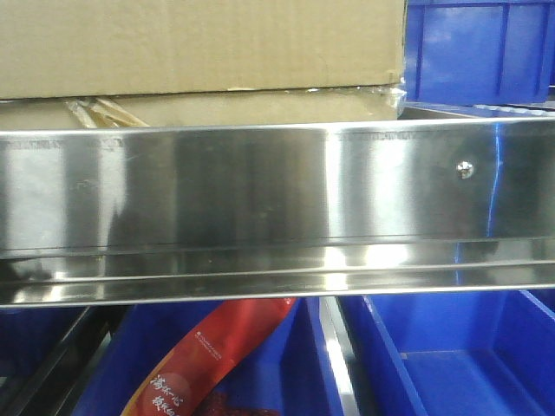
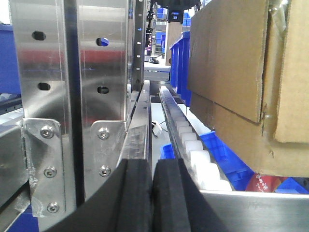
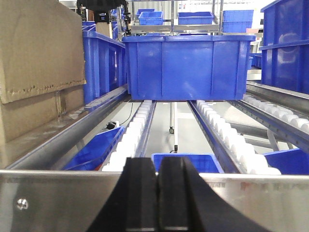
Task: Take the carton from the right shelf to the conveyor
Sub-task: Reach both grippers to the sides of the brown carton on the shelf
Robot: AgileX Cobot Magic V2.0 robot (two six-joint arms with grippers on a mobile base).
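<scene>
Item: carton (image 1: 199, 43). We record one plain brown corrugated cardboard box with no print showing. An outer flap (image 3: 38, 53) is folded down flat over its side, and the flap's lower edge is ragged. The box stands upright on the steel shelf (image 1: 260, 208), in the left lane at the front edge.

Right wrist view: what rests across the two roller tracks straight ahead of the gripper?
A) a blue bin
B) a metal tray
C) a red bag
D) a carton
A: the blue bin spans both roller tracks ahead of the right gripper, while the carton sits off at the view's left edge.
</scene>
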